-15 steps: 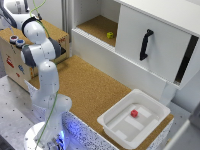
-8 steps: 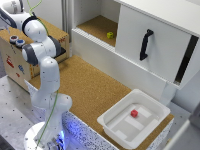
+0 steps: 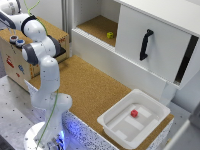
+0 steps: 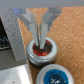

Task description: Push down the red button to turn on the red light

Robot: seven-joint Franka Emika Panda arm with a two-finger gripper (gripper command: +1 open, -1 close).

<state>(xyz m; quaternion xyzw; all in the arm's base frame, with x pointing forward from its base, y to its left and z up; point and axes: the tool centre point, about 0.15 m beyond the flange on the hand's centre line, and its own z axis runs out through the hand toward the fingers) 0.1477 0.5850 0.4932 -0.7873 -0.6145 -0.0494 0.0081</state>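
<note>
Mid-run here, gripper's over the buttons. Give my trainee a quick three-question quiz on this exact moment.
1. True or false: in the wrist view the gripper has its fingertips together over the blue button.
2. What lies in the white tray? A) a red cube B) a yellow block C) a blue button
3. What small object sits inside the open cabinet compartment?

Key:
1. False: the fingertips are just above the red button.
2. A, the red cube.
3. A small yellow-green object.
</note>
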